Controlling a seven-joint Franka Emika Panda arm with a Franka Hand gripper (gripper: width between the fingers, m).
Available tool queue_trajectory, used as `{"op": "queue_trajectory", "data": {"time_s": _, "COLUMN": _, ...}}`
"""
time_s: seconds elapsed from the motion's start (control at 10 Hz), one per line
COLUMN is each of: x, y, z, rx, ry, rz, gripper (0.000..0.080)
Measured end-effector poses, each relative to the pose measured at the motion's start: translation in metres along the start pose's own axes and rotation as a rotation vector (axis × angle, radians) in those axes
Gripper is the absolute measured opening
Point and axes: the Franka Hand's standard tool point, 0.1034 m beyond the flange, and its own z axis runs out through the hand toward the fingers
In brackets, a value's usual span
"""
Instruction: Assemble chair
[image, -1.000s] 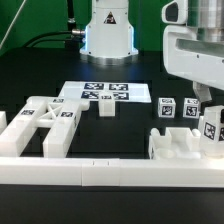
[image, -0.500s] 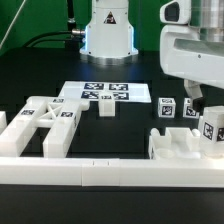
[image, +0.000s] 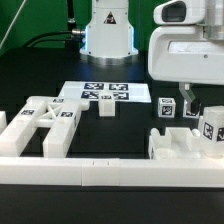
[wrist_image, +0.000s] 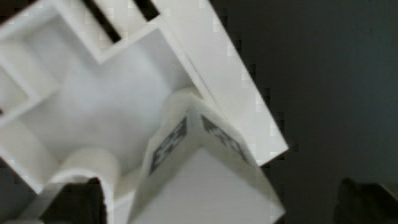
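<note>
Black table (image: 40, 62): carries everything.

Long white rail (image: 100, 172): runs along table edge nearest exterior camera.

X-braced frame (image: 45, 122): lies flat behind rail, near table corner at the exterior view's left.

Notched block (image: 178, 146): behind rail, near opposite corner. Fills wrist view.

Marker board (image: 105, 92): flat, mid-table.

My gripper (image: 190, 105): hangs above notched block, one dark finger (image: 187, 98) showing. Jaws wide open.

Tagged peg (image: 213, 126): upright against notched block.

Second peg (image: 166, 107): behind block.

Third peg (image: 107, 111): at marker board's near edge.
</note>
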Motion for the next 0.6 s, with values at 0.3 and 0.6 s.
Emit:
{"op": "queue_trajectory", "data": {"time_s": 0.3, "x": 0.0000, "y": 0.0006, "z": 0.0013, "rx": 0.004, "ry": 0.013, "rz": -0.253, "gripper": 0.0649}}
{"op": "queue_trajectory", "data": {"time_s": 0.6, "x": -0.0012, "y": 0.0031, "z": 0.0031, "rx": -0.001, "ry": 0.010, "rz": -0.457, "gripper": 0.0649}}
